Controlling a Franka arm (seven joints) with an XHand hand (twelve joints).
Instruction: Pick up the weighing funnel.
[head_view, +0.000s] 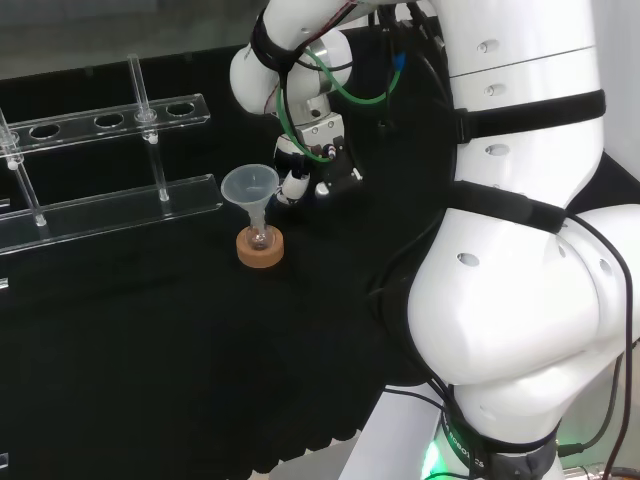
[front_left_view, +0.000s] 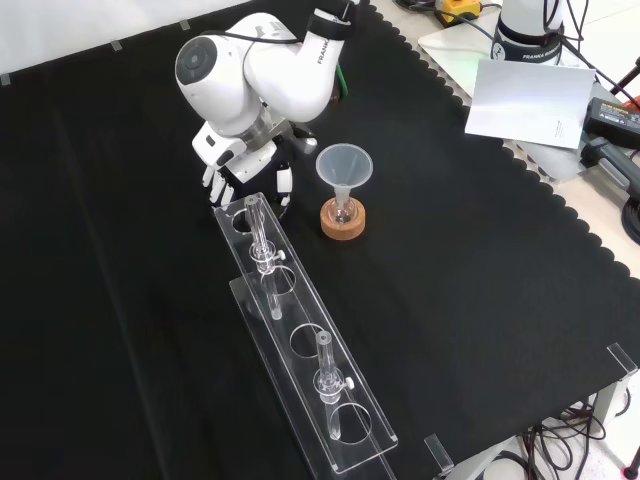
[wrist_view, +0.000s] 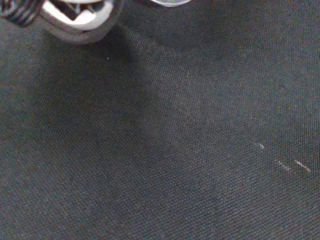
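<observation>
In the front view the hand (front_left_view: 243, 170) sat in the upper left of the frame. Its upper part was covered by the arm's white link (front_left_view: 235, 75), and it hung close over the black cloth (front_left_view: 120, 300), just above the top end of the clear rack (front_left_view: 300, 345). In the head view the hand (head_view: 300, 180) showed at upper centre, just right of the funnel (head_view: 250, 186) and partly hidden behind cables and the wrist. The front view showed that it was partly open and not pinching anything.

The funnel stood mouth up at the middle of the head view, its stem in a small flask (head_view: 260, 238) on a cork ring (head_view: 260, 250), apart from the hand.

In the wrist view a blurred white part of the hand lay in the upper left corner. A clear rounded rim (wrist_view: 170, 2) was cut off by the top edge, and whether it was the weighing funnel could not be told.
</observation>
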